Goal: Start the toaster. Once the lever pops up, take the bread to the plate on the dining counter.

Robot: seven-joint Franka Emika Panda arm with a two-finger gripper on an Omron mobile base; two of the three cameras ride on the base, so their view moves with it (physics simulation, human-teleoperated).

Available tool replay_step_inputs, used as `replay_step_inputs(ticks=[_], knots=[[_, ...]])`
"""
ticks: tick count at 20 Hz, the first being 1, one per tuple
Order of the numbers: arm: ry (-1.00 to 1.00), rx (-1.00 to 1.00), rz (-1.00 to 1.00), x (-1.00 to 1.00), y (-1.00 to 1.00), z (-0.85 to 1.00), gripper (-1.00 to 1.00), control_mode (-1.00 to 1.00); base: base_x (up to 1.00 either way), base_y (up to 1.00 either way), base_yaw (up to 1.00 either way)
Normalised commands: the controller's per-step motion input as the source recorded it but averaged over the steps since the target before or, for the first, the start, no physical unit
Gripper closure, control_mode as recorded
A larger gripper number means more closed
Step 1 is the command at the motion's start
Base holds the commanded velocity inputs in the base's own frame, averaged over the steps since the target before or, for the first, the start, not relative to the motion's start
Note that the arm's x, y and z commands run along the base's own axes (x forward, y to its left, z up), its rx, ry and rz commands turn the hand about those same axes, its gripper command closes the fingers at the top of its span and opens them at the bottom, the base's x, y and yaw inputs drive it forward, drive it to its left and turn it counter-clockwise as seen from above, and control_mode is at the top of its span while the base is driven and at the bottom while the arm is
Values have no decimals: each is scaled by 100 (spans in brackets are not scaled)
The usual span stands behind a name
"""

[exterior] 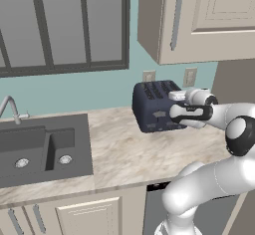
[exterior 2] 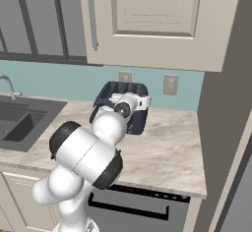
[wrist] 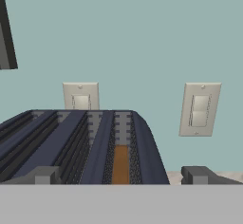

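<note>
Jaws spread wide, nothing held, just above toaster [wrist: 142, 147] w/ bread [wrist: 120, 163] in slot.

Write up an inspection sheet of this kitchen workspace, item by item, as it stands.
Surface: beige marble-patterned worktop, bare in front of the toaster.
Job's things: boxy dark navy-blue four-slot toaster stands at the back by the wall; a tan-brown bread slice sits down in its rightmost slot as the hand view shows it.
Clutter: nothing seen.
Grippers: two-finger gripper open, holding nothing, at the toaster's near end, fingertips either side of the slots.
Cables: nothing seen.
Surroundings: dark sink with a tap to the left; two beige wall plates on the pale teal wall; cream cabinets above; dark-framed window over the sink.
</note>
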Motion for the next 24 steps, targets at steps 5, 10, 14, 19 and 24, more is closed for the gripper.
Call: replay_step_inputs(ticks=[5, 10, 14, 19, 24], knots=[[0, 0, 0, 0, 0, 0, -100, -100, 0, 0, 0], [0, 0, 0, 0, 0, 0, -100, -100, 0, 0, 0], [0, 0, 0, 0, 0, 0, -100, -100, 0, 0, 0], [0, 0, 0, 0, 0, 0, -100, -100, 0, 0, 0], [0, 0, 0, 0, 0, 0, -100, -100, 0, 0, 0]])
